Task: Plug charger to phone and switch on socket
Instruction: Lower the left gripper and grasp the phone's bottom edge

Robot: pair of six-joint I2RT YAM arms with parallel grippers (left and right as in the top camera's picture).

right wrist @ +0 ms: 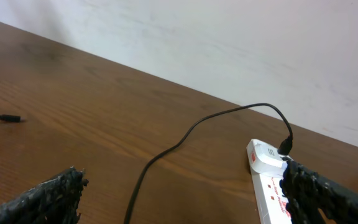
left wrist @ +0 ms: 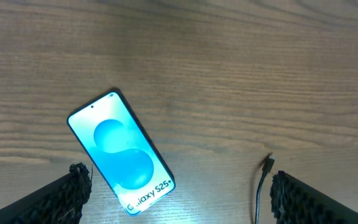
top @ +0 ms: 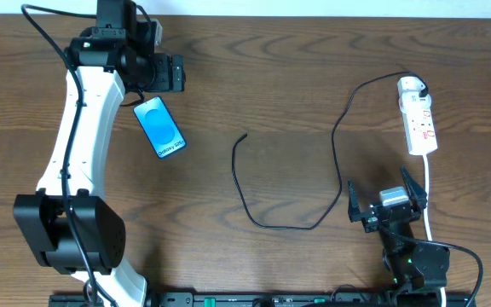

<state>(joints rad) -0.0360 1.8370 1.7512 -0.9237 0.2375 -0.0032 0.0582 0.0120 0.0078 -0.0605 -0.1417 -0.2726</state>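
Note:
The phone (top: 161, 126) lies face up on the wooden table, its blue screen lit, slanted just below my left gripper (top: 171, 73). In the left wrist view the phone (left wrist: 120, 152) lies between the wide-apart fingers of the left gripper (left wrist: 179, 190), nearer the left one, untouched. The charger (top: 267, 223) curls across mid-table; its loose tip (top: 244, 135) is bare, and its tip (left wrist: 268, 165) also lies close to the right finger. Its other end is plugged into the socket (top: 419, 118) at the far right. My right gripper (top: 378, 181) stands open below the socket (right wrist: 269, 193), holding nothing.
A thick white cord (top: 427, 192) runs from the socket down the right side past the right arm. The left arm's white links and black base (top: 66, 234) fill the left side. A pale wall (right wrist: 229, 43) rises behind the table's far edge.

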